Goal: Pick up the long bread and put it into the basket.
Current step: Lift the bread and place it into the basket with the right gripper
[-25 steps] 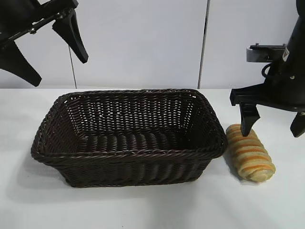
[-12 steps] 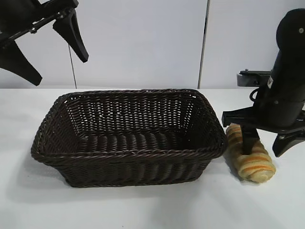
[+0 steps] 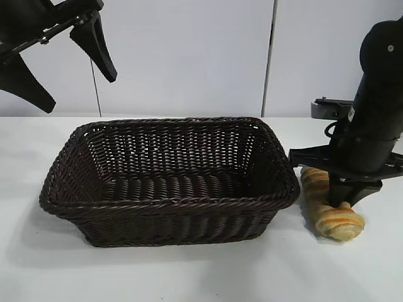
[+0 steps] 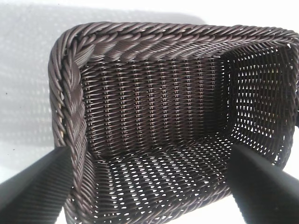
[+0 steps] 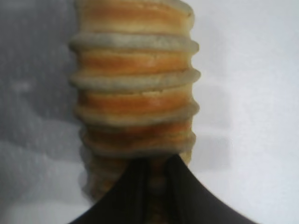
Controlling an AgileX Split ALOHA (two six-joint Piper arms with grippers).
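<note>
White bench [image 3: 189, 277], pale wall panels behind. Dark brown wicker basket [image 3: 170, 204] sits centre-left of the frame, hollow, nothing inside. Long bread [image 3: 334, 217] lies on the bench just right of the basket's right end, lower right of the frame, close to the rim. My right claw [image 3: 345, 202] is down on the loaf, fingers pressed in from both sides, pinching it near its middle; wrist view shows the two dark fingertips nearly together over the ridged crust [image 5: 135, 93]. Can't tell if the loaf is off the bench. My left claw [image 3: 72, 69] hangs in the upper left of the frame, above the basket's left end, fingers spread wide.
</note>
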